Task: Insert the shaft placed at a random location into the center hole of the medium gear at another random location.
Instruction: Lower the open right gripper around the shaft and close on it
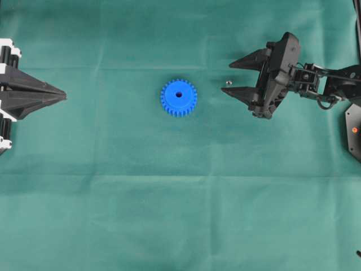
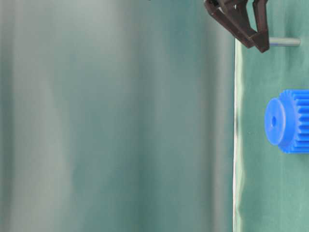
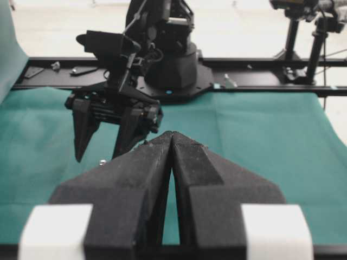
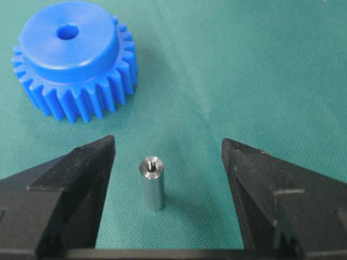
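Right gripper (image 4: 165,162) jaws spread wide, straddling the small silvery metal shaft (image 4: 152,183) standing upright on the green cloth (image 1: 169,197), untouched. Blue plastic toothed gear (image 1: 179,97) sits nearby. Left gripper (image 1: 59,96) closed, parked. Risk: off-centre closing tips the pin over.

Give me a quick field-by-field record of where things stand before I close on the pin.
pin: standing upright on the green cloth, between the two fingers of the right end effector, touching neither
right end effector: open, straddling the pin, holding nothing
gear: blue, flat on the cloth, hub up, apart from the pin
gear hole: empty
left end effector: shut, holding nothing, away from the gear at the cloth's left edge
cloth: green
step status: pin not yet gripped
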{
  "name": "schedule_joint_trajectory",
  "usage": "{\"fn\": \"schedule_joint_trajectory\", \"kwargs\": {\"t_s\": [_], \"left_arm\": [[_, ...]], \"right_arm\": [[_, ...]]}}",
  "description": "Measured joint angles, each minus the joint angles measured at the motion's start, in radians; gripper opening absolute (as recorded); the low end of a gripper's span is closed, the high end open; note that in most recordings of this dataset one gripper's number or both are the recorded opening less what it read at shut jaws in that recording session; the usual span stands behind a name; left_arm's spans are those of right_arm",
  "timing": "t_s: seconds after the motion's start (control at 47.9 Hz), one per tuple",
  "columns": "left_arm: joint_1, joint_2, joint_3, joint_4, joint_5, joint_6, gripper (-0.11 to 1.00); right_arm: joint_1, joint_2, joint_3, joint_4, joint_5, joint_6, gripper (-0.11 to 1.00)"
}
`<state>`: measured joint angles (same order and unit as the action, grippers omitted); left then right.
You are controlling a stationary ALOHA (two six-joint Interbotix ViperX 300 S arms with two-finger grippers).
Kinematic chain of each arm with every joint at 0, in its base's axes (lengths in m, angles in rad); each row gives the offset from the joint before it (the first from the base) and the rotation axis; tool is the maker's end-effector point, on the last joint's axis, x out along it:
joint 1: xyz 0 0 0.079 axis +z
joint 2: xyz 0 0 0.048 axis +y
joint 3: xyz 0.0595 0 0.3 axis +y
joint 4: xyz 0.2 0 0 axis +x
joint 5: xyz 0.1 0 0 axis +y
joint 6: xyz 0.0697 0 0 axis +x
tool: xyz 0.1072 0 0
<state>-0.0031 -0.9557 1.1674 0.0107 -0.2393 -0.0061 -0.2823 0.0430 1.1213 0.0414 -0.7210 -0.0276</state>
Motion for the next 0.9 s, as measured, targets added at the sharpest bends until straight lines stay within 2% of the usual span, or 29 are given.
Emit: {"fn": "schedule_joint_trajectory", "kwargs": {"t_s": [0.292, 0.522, 0.605, 0.731, 0.772, 0.898], "left_arm": [[0.000, 0.000, 0.000, 0.000, 0.002, 0.000, 0.00], [0.000, 0.000, 0.000, 0.000, 0.008, 0.000, 0.00], [0.000, 0.000, 0.002, 0.000, 0.008, 0.000, 0.00], [0.002, 0.000, 0.002, 0.000, 0.009, 0.000, 0.00], [0.002, 0.000, 0.000, 0.000, 0.008, 0.000, 0.00], [0.000, 0.000, 0.000, 0.000, 0.009, 0.000, 0.00]], "right_arm": [[0.000, 0.005, 0.005, 0.002, 0.000, 0.005, 0.75], [0.000, 0.009, 0.003, 0.002, 0.000, 0.005, 0.65], [0.000, 0.012, 0.003, 0.002, 0.000, 0.005, 0.56], [0.000, 0.017, 0.000, 0.002, 0.009, 0.006, 0.22], [0.002, 0.017, 0.000, 0.002, 0.012, 0.006, 0.15], [0.003, 0.018, -0.002, 0.000, 0.011, 0.006, 0.14]]}}
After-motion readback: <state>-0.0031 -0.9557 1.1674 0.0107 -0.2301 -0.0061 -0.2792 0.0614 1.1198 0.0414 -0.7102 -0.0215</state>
